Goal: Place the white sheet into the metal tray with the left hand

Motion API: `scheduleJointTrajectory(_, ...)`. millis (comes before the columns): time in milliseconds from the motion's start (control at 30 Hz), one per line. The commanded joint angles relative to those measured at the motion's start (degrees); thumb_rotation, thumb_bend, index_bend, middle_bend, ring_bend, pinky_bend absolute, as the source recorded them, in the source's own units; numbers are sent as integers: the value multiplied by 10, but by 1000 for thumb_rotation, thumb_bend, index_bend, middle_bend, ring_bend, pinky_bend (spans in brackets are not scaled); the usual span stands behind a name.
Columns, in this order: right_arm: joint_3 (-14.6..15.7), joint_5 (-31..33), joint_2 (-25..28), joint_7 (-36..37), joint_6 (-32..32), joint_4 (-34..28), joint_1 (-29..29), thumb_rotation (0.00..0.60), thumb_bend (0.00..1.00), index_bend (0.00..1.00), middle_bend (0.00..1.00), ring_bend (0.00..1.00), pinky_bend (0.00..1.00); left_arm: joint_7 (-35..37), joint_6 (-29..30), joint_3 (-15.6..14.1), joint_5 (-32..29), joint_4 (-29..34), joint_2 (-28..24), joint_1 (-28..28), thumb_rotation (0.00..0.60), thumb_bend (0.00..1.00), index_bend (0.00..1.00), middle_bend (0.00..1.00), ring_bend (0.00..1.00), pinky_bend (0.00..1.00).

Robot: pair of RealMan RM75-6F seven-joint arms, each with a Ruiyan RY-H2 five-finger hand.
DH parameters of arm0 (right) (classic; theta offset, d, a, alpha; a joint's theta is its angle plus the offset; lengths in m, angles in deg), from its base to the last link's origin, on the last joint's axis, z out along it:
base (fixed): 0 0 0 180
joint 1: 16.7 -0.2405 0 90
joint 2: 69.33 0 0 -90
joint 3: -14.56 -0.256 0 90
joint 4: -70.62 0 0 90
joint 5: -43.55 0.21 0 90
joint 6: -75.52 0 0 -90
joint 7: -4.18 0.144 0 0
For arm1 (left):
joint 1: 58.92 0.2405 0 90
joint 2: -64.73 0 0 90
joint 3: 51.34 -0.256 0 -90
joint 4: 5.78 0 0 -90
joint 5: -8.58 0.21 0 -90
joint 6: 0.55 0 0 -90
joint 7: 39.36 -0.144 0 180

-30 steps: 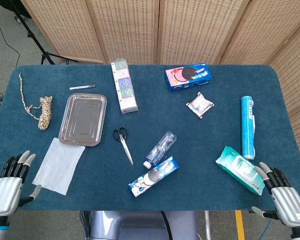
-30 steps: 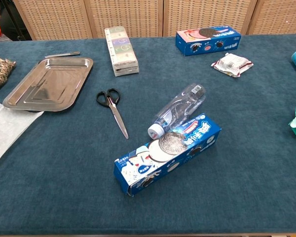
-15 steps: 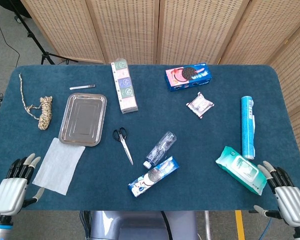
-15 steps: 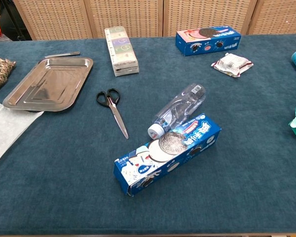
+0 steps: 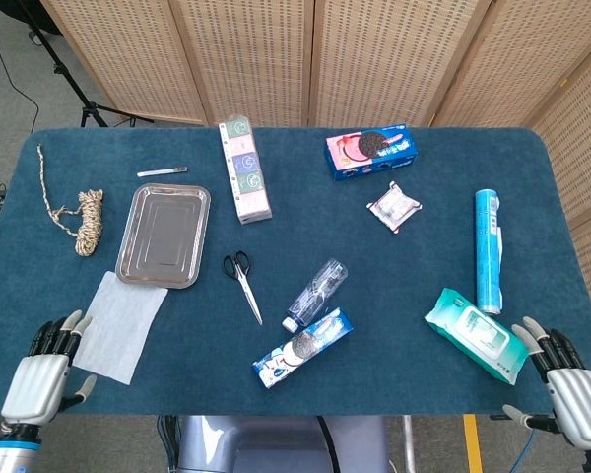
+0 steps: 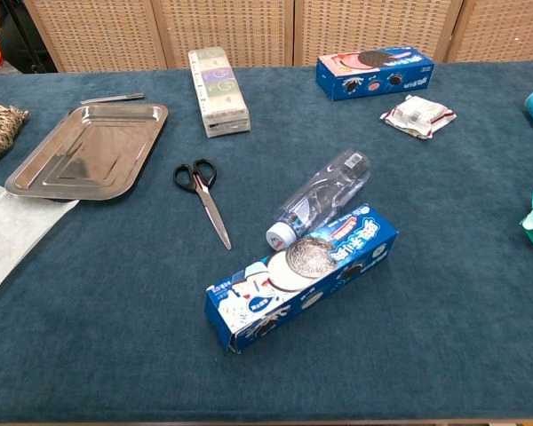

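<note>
The white sheet (image 5: 118,325) lies flat on the blue table near the front left, its far edge tucked against the metal tray (image 5: 164,236). In the chest view the sheet (image 6: 9,232) shows at the left edge below the tray (image 6: 89,151), which holds nothing. My left hand (image 5: 47,371) hovers at the table's front-left corner, just left of the sheet, fingers apart and holding nothing. At the front-right corner my right hand (image 5: 569,386) is open too, near the green wipes pack (image 5: 473,333). Neither hand shows in the chest view.
Scissors (image 5: 243,281), a clear bottle (image 5: 315,293) and a blue cookie box (image 5: 302,347) lie mid-table. A rope coil (image 5: 87,219) sits left of the tray, a small metal strip (image 5: 162,171) behind it. A long box (image 5: 244,168), another cookie box (image 5: 371,150), a snack packet (image 5: 393,206) and blue tube (image 5: 487,248) lie further off.
My left hand has shifted slightly right and nearer the front edge, closer to the sheet. The right hand has hardly moved. The objects have not moved.
</note>
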Motion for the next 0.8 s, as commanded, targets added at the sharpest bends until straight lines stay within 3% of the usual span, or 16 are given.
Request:
scheduleJointTrajectory(33,0,-1,2,5,-3,2,1,600,0,0,0,0,0,-13,-10,-3,-9,-10,20,-2,565,308,67,0,0,0)
scheduleJointTrajectory(333,0,-4,3,12,-8,4,3,600,0,0,0,0,0,-34,-27,-12,-6,-45,65,-7,567,314,83,0,0,0)
scheduleJointTrajectory(800,-1,-6,5,20,-13,6,5,600,0,0,0,0,0,-54,-38,-22,-6,-56,89,-11,567,318,105,0,0,0)
